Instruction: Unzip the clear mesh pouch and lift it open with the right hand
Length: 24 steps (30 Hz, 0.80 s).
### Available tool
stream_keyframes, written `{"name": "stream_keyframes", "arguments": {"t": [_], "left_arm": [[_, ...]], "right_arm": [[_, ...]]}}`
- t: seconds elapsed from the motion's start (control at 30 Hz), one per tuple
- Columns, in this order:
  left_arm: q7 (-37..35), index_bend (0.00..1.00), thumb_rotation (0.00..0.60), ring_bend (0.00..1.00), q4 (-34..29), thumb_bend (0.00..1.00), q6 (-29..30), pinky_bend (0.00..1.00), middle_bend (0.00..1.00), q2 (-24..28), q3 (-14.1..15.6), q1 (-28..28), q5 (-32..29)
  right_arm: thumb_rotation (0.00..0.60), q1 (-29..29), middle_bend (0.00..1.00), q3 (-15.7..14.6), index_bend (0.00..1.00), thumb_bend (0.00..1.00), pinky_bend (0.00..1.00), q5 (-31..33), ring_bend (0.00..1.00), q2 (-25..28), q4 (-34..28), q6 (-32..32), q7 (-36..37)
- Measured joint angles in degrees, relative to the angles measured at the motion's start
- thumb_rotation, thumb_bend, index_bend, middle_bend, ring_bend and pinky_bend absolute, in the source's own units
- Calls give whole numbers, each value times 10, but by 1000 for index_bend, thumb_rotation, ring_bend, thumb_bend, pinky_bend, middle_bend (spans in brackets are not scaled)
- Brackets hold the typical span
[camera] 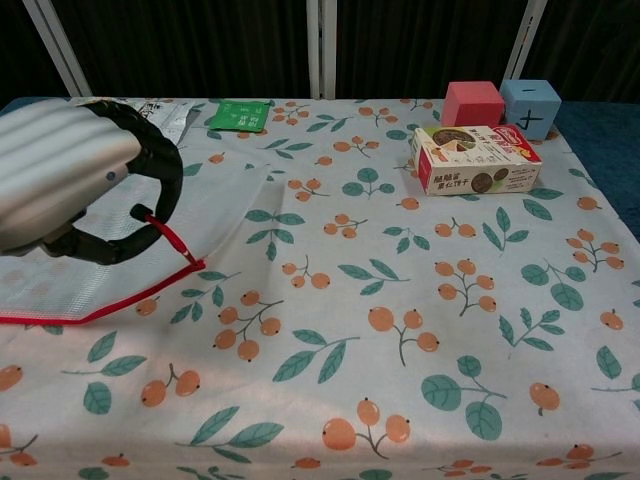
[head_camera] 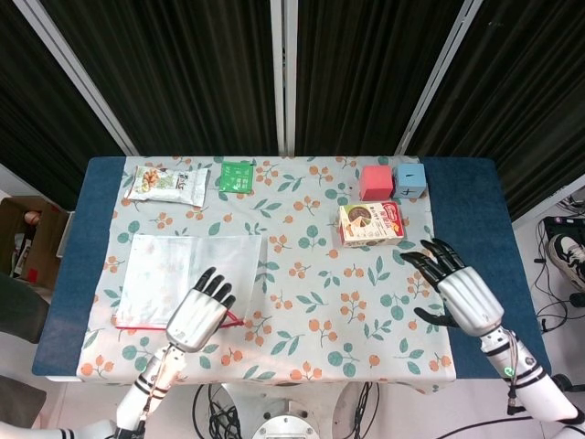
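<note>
The clear mesh pouch (head_camera: 187, 265) with a red zipper edge lies flat on the left of the floral cloth. My left hand (head_camera: 196, 314) is at the pouch's near right corner. In the chest view this left hand (camera: 70, 170) pinches the red zipper pull (camera: 172, 238) between thumb and finger, and the pouch (camera: 215, 210) corner is drawn up off the cloth. My right hand (head_camera: 462, 294) hovers over the table's right side with its fingers spread, holding nothing and far from the pouch. The chest view does not show it.
A snack bag (head_camera: 166, 184) and a green packet (head_camera: 235, 175) lie at the back left. A biscuit box (head_camera: 370, 224), a red cube (head_camera: 375, 181) and a blue cube (head_camera: 409, 179) stand at the back right. Blue cloth borders both table ends.
</note>
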Motion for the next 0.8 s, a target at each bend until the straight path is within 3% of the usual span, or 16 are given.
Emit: {"name": "stream_keyframes", "arguments": {"t": [0.43, 0.63, 0.8], "left_arm": [[44, 687, 600, 518, -55, 414, 96, 460, 607, -7, -16, 75, 40], [50, 709, 600, 604, -65, 422, 118, 546, 682, -19, -24, 98, 53], [44, 721, 600, 642, -71, 427, 128, 577, 716, -26, -31, 113, 59]], "right_arm": [[600, 154, 182, 61, 144, 90, 16, 64, 0, -9, -110, -205, -109], [600, 229, 195, 99, 192, 90, 39, 150, 1, -60, -122, -275, -215], [600, 301, 216, 125, 256, 90, 63, 242, 20, -132, -110, -307, -321]]}}
